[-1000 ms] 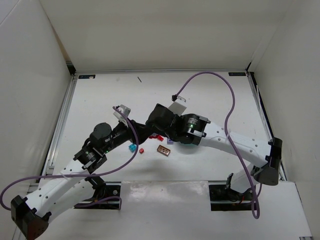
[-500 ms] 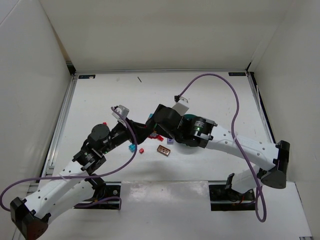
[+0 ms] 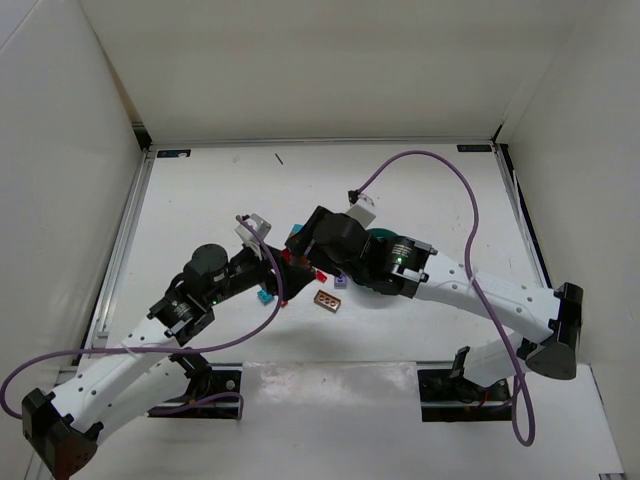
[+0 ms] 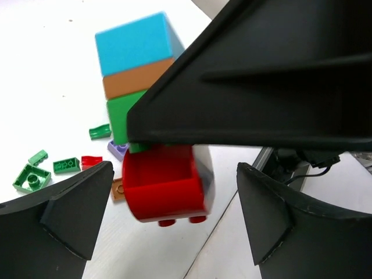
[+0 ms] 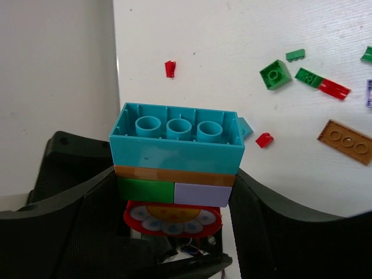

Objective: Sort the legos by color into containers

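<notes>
Two black fingers of the right gripper (image 5: 174,174) press against the sides of a stack of bricks (image 5: 176,168), holding it between them. The stack has a teal brick (image 5: 177,139) on top, its hollow underside facing up with three round tubes inside. Below that come a thin brown layer (image 5: 174,174), a green brick (image 5: 145,190) beside a lavender brick (image 5: 201,195), and a red piece (image 5: 172,219) at the bottom. The red piece carries a printed ring of pale petals around a yellow centre, and I can read no lettering on it.

The left gripper (image 4: 171,218) is spread wide. Its fingers (image 4: 64,215) stand on either side of the stack's red end without touching it.

Beyond the stack, the loose legos lie scattered on the white table (image 3: 200,200). The right wrist view shows a green square brick (image 5: 275,74), a green-and-red strip (image 5: 321,83), a flat brown plate (image 5: 347,141), a small red bit (image 5: 264,139) and another red bit (image 5: 170,68) well apart from the rest.

In the top view both arms meet over this scatter near the table's middle, with a cyan brick (image 3: 265,296) just beside the left arm's wrist. Small markings on the arm joints are too small to read.
</notes>
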### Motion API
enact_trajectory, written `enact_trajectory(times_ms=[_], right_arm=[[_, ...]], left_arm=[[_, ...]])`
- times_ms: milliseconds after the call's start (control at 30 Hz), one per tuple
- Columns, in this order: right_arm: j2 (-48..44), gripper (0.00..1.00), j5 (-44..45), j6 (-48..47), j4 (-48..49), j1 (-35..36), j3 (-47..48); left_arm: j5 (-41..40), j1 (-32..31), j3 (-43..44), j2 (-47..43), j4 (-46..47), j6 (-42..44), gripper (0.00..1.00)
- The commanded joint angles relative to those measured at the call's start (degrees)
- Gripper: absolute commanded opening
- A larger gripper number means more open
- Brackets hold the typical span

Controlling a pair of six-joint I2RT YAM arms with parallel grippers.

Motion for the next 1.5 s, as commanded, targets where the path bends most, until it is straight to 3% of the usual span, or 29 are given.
enact_trajectory(times_ms=[0, 133, 433, 567, 600, 633, 867, 967, 1067, 1133, 1300, 1467], right_arm=[[-3.4, 0.35, -0.8, -1.4, 5.7, -0.1, -0.8], [-3.3, 0.35, -1.5, -1.8, 4.6, 0.3, -0.6], [-1.7, 0.36, -2.6, 0.4, 2.8, 0.6, -0.9], [-0.9, 0.36, -2.2, -0.3, 4.8, 1.4, -0.4], [-0.5, 0.36, -2.1, 0.0, 4.0, 1.8, -0.1], [-0.5, 0.36, -1.3, 0.1, 3.6, 1.8, 0.2], [-2.1, 0.37, -0.1, -2.4, 4.8, 1.5, -0.3], [-2.3, 0.37, -0.3, -2.5, 5.1, 1.4, -0.6], [-2.5, 0.37, -0.6, -2.7, 5.3, 1.5, -1.3], [-2.6, 0.31, -0.2, -2.4, 5.3, 1.8, -1.7], [-3.2, 0.18, 6.6, 0.4, 3.3, 2.5, -2.1], [-4.9, 0.18, 13.3, 4.2, -1.4, 2.5, -2.1]], left_arm=[[1.1, -0.2, 2.1, -0.5, -1.5, 1.7, 0.97], [0.1, -0.3, 1.7, -1.2, -0.3, 1.1, 0.90], [-1.9, -0.2, 0.3, -6.2, 2.6, -2.1, 0.93], [-1.9, -0.2, 0.8, -5.7, 2.1, -1.4, 0.80], [-1.9, -0.2, 0.9, -5.1, 1.7, -1.7, 0.69], [-1.7, -0.3, 0.9, -5.0, 1.7, -1.4, 0.66], [-1.2, -0.2, 1.6, -4.2, 0.1, -0.4, 0.59], [-1.1, -0.3, 1.6, -4.0, 0.3, -0.4, 0.46], [-1.9, -0.2, 1.9, -4.1, 0.1, -0.8, 0.28], [-2.3, -0.2, 2.4, -4.6, -1.3, -0.8, 0.11], [-2.1, -0.2, 2.8, -5.7, -2.9, -2.0, 0.02], [-0.6, -0.2, 3.0, -7.0, -7.4, -3.8, 0.01]])
